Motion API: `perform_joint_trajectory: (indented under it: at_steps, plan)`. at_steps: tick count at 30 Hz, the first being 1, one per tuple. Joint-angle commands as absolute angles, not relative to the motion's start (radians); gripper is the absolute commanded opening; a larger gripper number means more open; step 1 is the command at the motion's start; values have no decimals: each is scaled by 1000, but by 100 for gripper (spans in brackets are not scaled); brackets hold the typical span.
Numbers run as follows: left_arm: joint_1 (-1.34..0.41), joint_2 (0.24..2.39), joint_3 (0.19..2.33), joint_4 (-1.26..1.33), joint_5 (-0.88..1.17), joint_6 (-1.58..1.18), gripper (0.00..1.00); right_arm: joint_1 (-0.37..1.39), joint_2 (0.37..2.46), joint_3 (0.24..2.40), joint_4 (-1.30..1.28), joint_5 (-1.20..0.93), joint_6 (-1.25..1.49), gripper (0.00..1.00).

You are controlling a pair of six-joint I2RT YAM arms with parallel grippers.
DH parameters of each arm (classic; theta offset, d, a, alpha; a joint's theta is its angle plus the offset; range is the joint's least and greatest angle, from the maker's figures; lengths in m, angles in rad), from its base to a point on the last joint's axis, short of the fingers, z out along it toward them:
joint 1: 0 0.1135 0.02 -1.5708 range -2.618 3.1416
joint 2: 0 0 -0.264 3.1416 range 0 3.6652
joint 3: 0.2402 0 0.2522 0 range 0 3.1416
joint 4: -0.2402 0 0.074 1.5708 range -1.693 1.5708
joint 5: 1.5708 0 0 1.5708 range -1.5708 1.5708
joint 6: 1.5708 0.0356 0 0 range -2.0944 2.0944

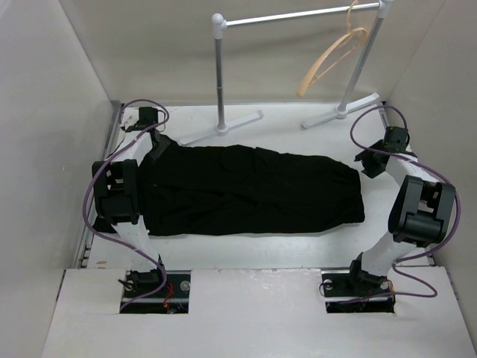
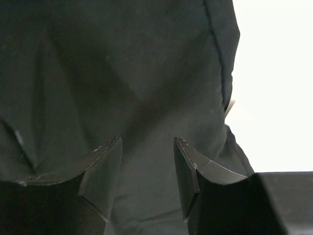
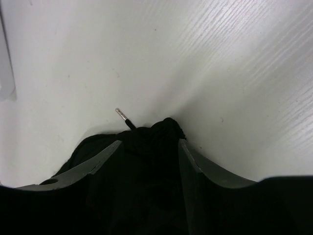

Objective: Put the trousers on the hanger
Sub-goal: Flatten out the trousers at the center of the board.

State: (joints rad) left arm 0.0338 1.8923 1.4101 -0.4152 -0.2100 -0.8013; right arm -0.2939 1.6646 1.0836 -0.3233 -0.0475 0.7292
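The black trousers (image 1: 253, 190) lie flat across the table, lengthwise from left to right. The tan hanger (image 1: 333, 58) hangs by its hook from the right end of the white rack's bar. My left gripper (image 1: 154, 147) sits at the far left corner of the trousers. In the left wrist view it (image 2: 147, 143) is open, low over the fabric (image 2: 122, 73). My right gripper (image 1: 367, 165) is at the trousers' right end. In the right wrist view it (image 3: 149, 143) is open, with a bunched edge of fabric (image 3: 155, 131) and a drawstring tip (image 3: 121, 113) between and ahead of its fingers.
The white tubular rack (image 1: 220, 67) stands at the back of the table, its two flat feet (image 1: 223, 128) close behind the trousers. White walls (image 1: 45, 134) close in the table on the left, right and back. A raised white shelf (image 1: 253, 313) runs along the near edge.
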Motion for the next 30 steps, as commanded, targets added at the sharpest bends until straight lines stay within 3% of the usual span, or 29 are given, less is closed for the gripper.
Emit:
perform_joint_trajectory:
  at_steps: [1,11,14,17,23,30]
  plan:
    - [54,1930,1480,-391,-209,-779,45,-294,1692,1089,-262,-3,735,54]
    - [62,1973,1497,-391,-207,-769,45,-294,1736,1097,-281,29,732,52]
    - [62,1964,1494,-390,-203,-772,45,-262,1813,1161,-305,-41,726,28]
    - [62,1962,1493,-388,-201,-772,45,-263,1836,1206,-295,-60,730,17]
    - [77,1944,1462,-388,-199,-772,45,-277,1842,1279,-288,-31,765,6]
    - [100,1901,1460,-388,-199,-769,46,-341,1784,1293,-209,29,854,5]
